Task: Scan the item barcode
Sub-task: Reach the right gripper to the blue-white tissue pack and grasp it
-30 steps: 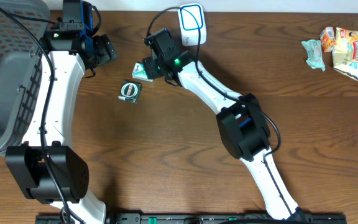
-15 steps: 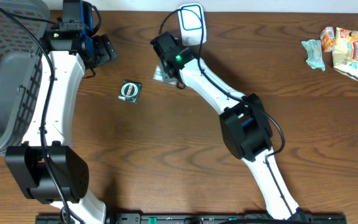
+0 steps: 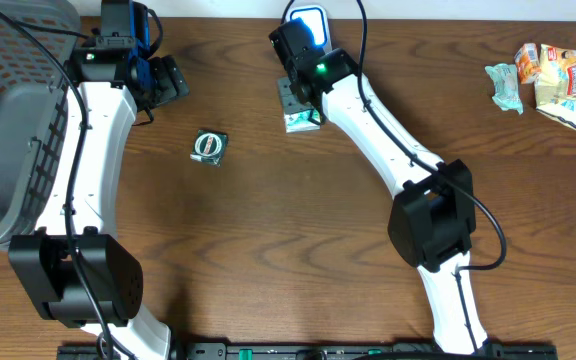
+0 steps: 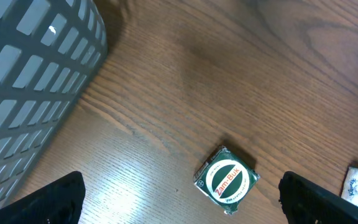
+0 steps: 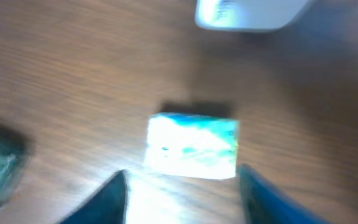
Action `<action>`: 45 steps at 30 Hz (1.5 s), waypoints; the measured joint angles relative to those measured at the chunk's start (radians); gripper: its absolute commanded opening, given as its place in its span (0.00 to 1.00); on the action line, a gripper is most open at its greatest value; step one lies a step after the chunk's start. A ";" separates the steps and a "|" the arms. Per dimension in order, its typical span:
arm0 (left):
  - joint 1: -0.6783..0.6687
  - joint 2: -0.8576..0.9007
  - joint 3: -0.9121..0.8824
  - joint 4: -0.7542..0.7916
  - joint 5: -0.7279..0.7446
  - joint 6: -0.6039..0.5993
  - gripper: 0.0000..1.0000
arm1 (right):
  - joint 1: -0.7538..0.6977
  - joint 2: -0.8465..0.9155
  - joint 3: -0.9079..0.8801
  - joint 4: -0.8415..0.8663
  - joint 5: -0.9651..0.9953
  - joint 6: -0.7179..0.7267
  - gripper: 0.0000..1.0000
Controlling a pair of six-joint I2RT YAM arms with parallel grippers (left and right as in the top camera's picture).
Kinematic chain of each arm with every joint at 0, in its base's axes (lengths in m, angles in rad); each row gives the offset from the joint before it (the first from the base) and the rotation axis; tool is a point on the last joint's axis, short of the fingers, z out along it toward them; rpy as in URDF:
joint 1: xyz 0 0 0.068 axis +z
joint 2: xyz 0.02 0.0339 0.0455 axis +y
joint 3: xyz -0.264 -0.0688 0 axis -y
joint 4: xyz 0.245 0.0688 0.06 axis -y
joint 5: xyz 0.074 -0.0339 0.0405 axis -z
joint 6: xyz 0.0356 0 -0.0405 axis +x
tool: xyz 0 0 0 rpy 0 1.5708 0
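Table: dark wood, carrying everything listed below.
Basket: grey slatted plastic, at the table's far left edge, beside the left arm.
Right arm: stretched from the near edge up to the top centre of the table.
Left arm: runs along the basket, wrist near the top left.
Snack packets: crumpled cluster at the top right corner, well apart from both arms.
Scanner: white with a blue outline, at the top centre, partly covered by the right wrist.
Left gripper: fingers spread wide, nothing between them, hovering above the table.
Right gripper: fingers apart; wrist view blurred, no clamp seen.
Tissue packet: white and green, flat on the table just below the scanner, right at the right gripper's fingertips.
Tin: small green one marked Zam-Buk, lying alone between the two arms, left of the tissue packet.
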 measured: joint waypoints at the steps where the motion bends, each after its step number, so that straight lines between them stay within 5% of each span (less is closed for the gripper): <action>1: 0.000 0.000 0.000 0.000 0.000 0.000 0.98 | 0.003 0.001 0.000 -0.003 -0.029 0.029 0.53; 4: 0.000 0.000 0.000 0.000 0.000 0.000 0.98 | 0.009 0.029 0.000 -0.018 -0.080 0.175 0.87; 8: 0.000 0.000 0.000 0.000 0.000 0.000 0.98 | 0.002 0.081 -0.001 -0.033 -0.111 0.320 0.99; 17: 0.000 0.000 0.000 0.000 0.000 0.000 0.98 | -0.089 0.106 -0.007 -0.071 -0.173 0.524 0.98; 22: 0.000 0.000 0.000 0.000 0.000 0.000 0.98 | -0.153 0.106 -0.011 -0.064 -0.269 0.611 0.82; 45: 0.000 0.000 0.000 0.000 0.000 0.000 0.98 | -0.124 0.084 -0.223 0.211 -0.334 0.856 0.53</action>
